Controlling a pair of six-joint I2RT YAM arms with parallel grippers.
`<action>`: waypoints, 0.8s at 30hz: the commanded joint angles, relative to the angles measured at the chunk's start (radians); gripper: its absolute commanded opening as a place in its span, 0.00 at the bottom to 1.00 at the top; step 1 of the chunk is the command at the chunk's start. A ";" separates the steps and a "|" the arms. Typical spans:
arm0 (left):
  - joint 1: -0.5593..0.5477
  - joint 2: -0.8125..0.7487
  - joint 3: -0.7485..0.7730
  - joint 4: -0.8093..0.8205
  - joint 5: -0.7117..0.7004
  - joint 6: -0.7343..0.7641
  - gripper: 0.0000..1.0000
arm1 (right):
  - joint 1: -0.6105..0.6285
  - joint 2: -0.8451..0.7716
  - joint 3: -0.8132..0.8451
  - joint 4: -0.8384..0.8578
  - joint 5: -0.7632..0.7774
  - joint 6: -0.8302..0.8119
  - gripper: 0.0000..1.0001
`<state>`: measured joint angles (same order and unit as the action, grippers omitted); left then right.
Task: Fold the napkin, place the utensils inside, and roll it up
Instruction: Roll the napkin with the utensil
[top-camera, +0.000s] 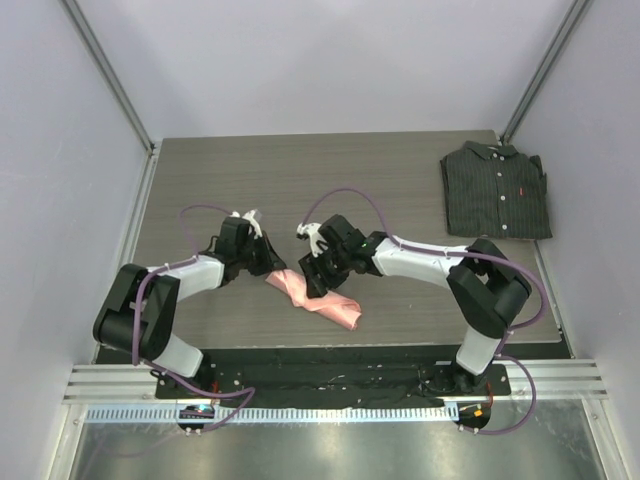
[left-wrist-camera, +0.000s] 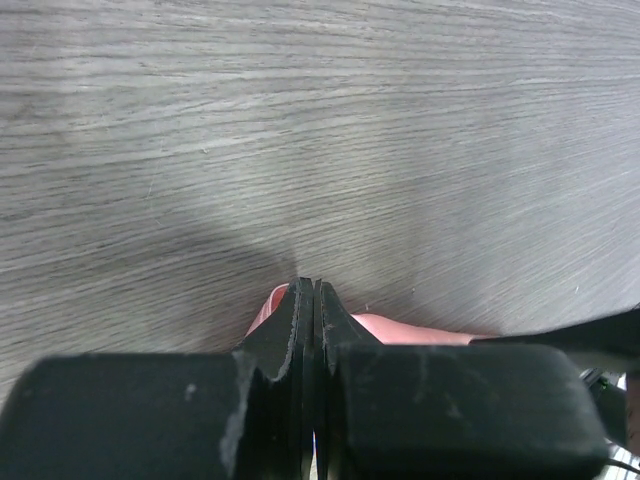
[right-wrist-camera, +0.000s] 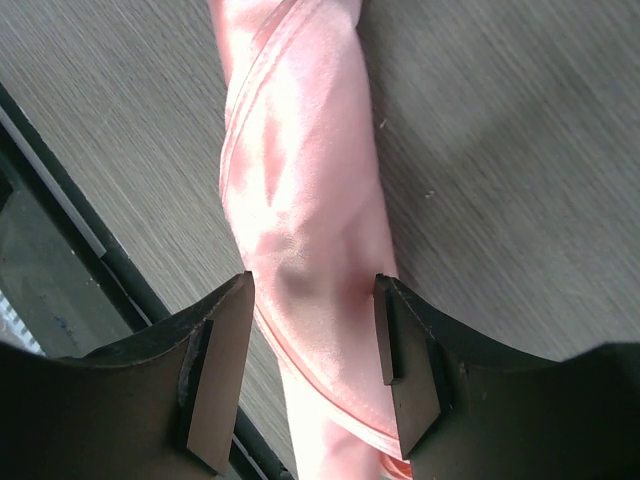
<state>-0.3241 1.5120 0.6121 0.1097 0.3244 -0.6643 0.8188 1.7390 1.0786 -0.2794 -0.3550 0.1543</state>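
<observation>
The napkin (top-camera: 318, 300) is lying as one twisted salmon-pink roll on the worktop (top-camera: 300, 180), close to its near edge and between the two arms, running slantwise from upper left to lower right.

The right arm is folding at its elbow on the right side and stretching its white forearm leftward, tipping the right tool (top-camera: 318, 282) down over the middle of the roll. In the right wrist view that tool (right-wrist-camera: 312, 285) is standing open, one finger on each side of the napkin (right-wrist-camera: 300, 200); I cannot tell whether the pads are touching the cloth.

The left arm is bending low at the left and reaching rightward, bringing the left tool (top-camera: 270, 270) to the roll's left end. In the left wrist view its fingers (left-wrist-camera: 295, 320) are pressing flat together, closed, with pink cloth (left-wrist-camera: 400, 328) peeking out on both sides of the tips; I cannot tell whether any cloth is being pinched.

Counting: one napkin, two arms, and one dark pinstriped shirt (top-camera: 496, 192) lying folded at the far right corner, well apart from the roll.
</observation>
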 joint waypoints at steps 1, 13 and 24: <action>0.005 0.011 0.035 0.027 -0.016 0.026 0.00 | 0.045 -0.041 0.018 -0.023 0.120 0.031 0.59; 0.005 -0.001 0.046 -0.001 -0.028 0.029 0.00 | 0.148 -0.033 0.087 -0.132 0.318 0.030 0.60; 0.005 -0.067 0.071 -0.085 -0.093 0.022 0.31 | 0.168 -0.073 0.150 -0.155 0.340 0.037 0.62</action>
<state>-0.3241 1.5150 0.6445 0.0628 0.2932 -0.6468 0.9863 1.7309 1.1721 -0.4347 -0.0410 0.1818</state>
